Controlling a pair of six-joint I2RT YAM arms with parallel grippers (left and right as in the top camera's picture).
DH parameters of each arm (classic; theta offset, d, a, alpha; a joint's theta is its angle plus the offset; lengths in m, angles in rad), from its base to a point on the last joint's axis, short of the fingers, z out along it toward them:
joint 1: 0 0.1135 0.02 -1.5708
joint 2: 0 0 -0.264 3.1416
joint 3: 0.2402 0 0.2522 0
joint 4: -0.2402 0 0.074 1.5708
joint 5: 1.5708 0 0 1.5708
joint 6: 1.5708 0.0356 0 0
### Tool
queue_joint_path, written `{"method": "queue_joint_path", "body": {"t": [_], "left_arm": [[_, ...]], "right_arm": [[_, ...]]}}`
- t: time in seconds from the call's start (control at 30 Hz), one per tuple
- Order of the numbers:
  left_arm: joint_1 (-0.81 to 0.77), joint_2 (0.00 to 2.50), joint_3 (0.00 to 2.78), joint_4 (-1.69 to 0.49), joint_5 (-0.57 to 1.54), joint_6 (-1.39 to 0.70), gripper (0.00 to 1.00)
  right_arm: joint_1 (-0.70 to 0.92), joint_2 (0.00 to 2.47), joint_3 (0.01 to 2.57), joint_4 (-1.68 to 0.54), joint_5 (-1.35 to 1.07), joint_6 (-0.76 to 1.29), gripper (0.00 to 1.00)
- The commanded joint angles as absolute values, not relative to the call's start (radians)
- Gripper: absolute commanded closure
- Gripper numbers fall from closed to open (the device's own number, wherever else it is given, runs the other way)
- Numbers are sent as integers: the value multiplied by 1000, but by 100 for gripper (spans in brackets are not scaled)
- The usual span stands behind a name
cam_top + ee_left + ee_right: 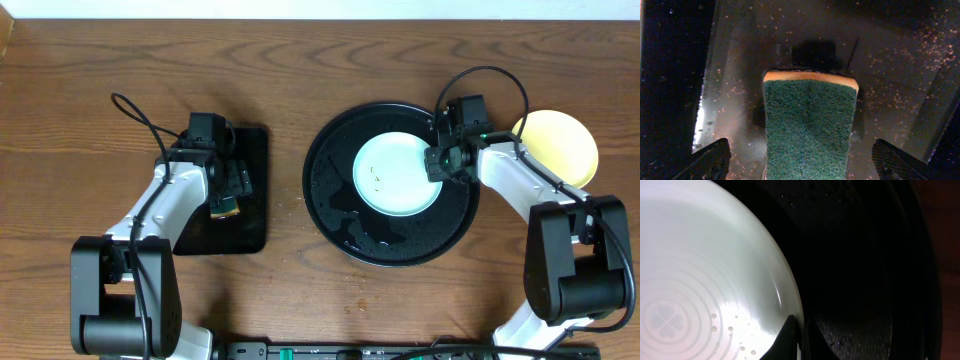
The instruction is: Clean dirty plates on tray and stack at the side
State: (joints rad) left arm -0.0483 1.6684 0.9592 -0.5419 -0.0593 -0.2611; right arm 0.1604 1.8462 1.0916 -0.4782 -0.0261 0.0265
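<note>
Pinches pale blue plate (395, 172) at its 3 o'clock rim in clamped right gripper (440, 163), probably to steady it; holds left gripper (228, 190) spread wide over sponge (810, 125), likely for pickup.

plate (700, 255) glares white; wrist views dim.

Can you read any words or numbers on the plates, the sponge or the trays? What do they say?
No words, numbers or brand names can be read in any view.
The pale blue plate has only a four-leaf clover pressed into its middle, with no letters.
The yellow plate, the sponge, the round tray and the rectangular tray look blank.
</note>
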Motion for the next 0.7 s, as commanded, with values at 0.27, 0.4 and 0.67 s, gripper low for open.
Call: {"method": "queue_joint_path", "body": {"t": [0.27,0.4,0.67], "left_arm": [[-44,1668,960,-544,-76,-256,10],[-44,1668,959,-544,-76,-256,10],[-44,1668,960,-543,-76,-256,10]], "right_arm": [[163,1832,1105,-525,-115,187,98],[157,1832,1105,-529,-131,202,92],[130,1832,1105,-510,-125,117,74]]}}
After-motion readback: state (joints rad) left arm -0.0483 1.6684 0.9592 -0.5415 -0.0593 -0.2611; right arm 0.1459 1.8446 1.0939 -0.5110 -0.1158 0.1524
